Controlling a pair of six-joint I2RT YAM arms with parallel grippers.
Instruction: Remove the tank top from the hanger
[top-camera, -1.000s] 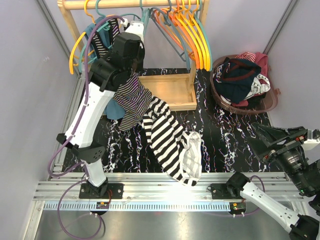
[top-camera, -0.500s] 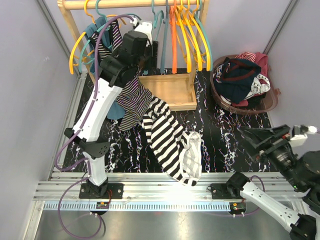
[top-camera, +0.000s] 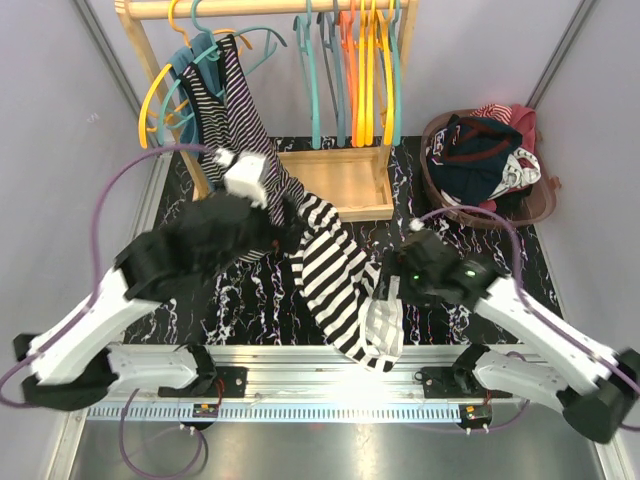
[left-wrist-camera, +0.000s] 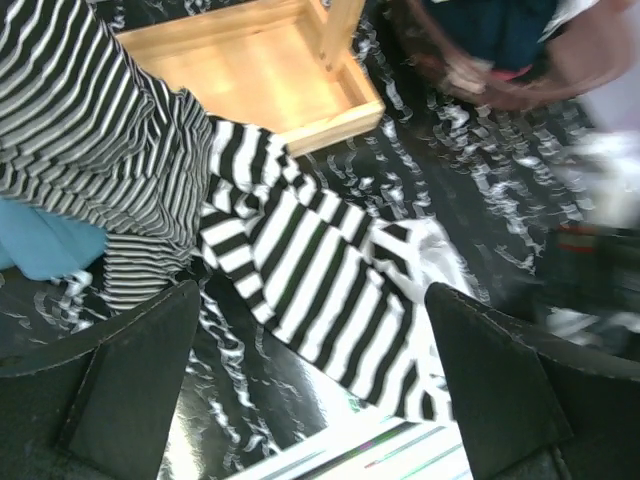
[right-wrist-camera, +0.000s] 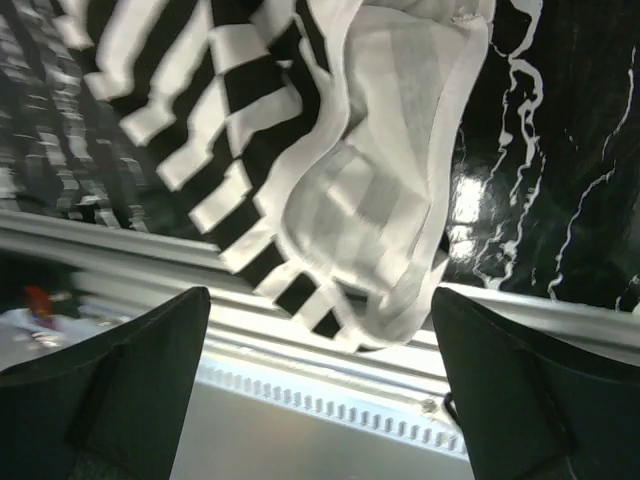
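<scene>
Right wrist: tank top (right-wrist-camera: 372, 205) below claw (right-wrist-camera: 320, 300)

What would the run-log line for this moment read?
left gripper open over wide-striped top | right gripper open over its white end | wide-striped top lying on table | thin-striped top hanging on teal hanger

- The left arm (top-camera: 105, 325) stretches forward with its elbow low; the left gripper (left-wrist-camera: 310, 298) points mostly sideways, jaws wide apart.
- The right arm (top-camera: 525, 312) bends inward; the right gripper (right-wrist-camera: 320, 298) gapes likewise.
</scene>
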